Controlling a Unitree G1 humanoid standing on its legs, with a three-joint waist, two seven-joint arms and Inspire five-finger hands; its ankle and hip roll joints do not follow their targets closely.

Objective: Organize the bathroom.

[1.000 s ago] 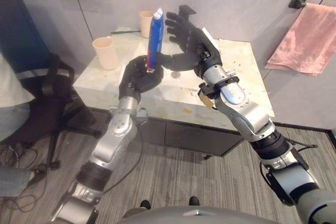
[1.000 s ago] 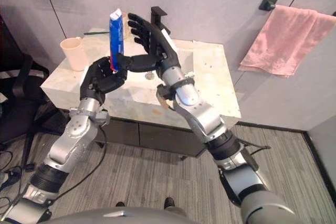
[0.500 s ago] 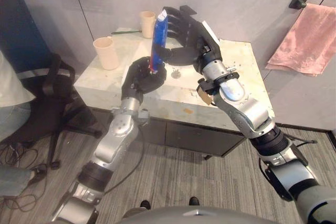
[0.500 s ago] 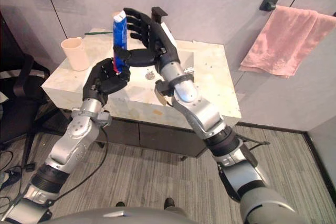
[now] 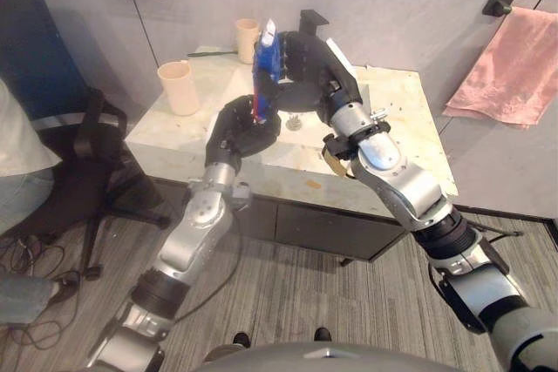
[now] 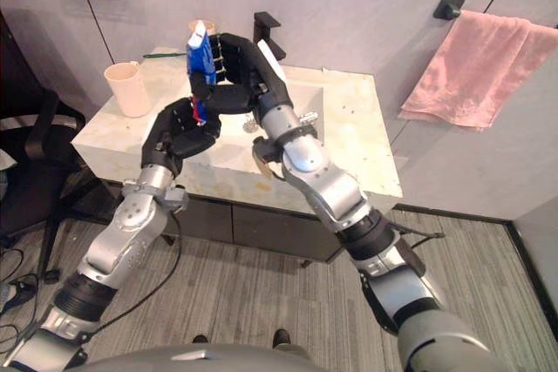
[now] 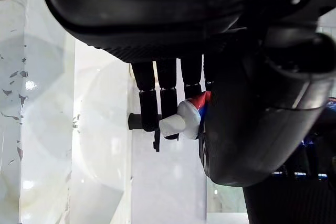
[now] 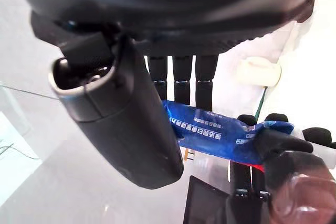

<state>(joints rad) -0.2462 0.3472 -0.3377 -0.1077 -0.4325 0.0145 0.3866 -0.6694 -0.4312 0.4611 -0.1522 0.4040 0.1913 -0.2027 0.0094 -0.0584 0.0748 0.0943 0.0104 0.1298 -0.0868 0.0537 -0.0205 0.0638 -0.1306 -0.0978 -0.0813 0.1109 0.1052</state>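
Upright blue, white-capped toothpaste tube [image 5: 266, 54]

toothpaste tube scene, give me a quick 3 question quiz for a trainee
1. True or false: the tube lies flat on the counter.
2. Which hand grips the tube's lower, capped end? A) left hand B) right hand C) neither
3. Fill in: a pink ____ hangs on the wall to the robot's right.

Key
1. False: it stands roughly upright above the counter, held between both hands.
2. A: the left hand's fingers curl round the capped end, while the right hand closes on the upper part.
3. towel
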